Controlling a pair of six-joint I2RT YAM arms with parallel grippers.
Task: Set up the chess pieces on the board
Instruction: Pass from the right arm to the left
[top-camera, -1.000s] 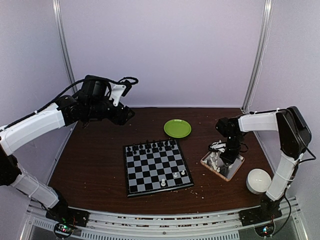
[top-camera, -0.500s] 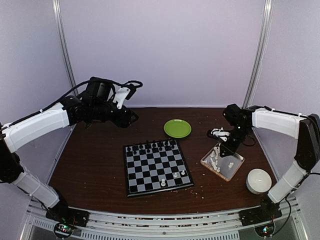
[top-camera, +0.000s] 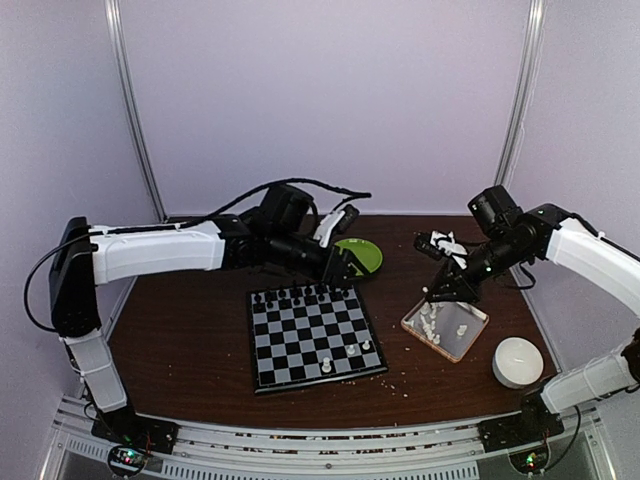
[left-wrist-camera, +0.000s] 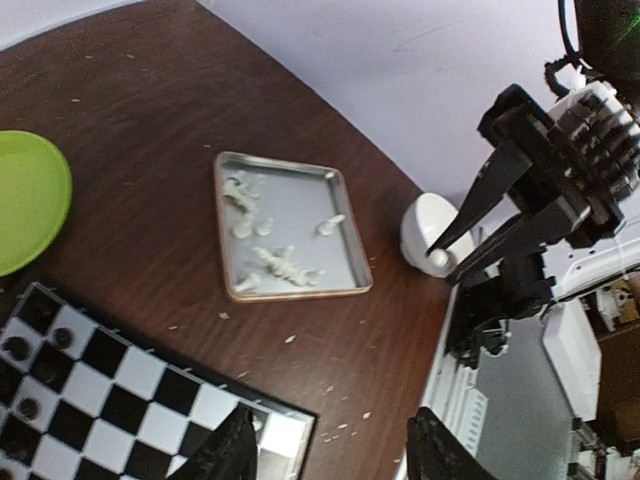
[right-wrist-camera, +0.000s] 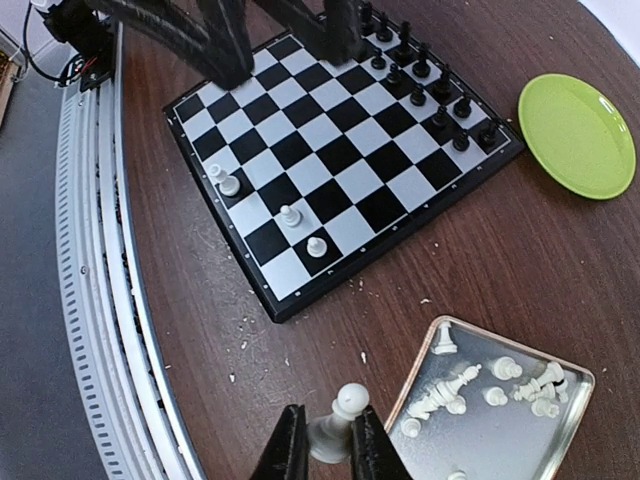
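Chess pieces (top-camera: 352, 351): three white ones stand on the board (top-camera: 300, 340) toward five o'clock; most lie in the tray (top-camera: 472, 340) at three o'clock. Right gripper (right-wrist-camera: 328, 450) pinches one pawn (right-wrist-camera: 343, 408) above it; left gripper (top-camera: 338, 262) gapes empty at twelve.

On the surface (top-camera: 190, 340), the board (top-camera: 315, 335) lies centre, chessmen (top-camera: 300, 296) lining its far edge and three chess pieces (top-camera: 352, 350) near its front right corner. A plate (top-camera: 366, 258) sits behind it, a tray (top-camera: 472, 338) of pieces to its right, a bowl (top-camera: 518, 360) before the tray, further right.
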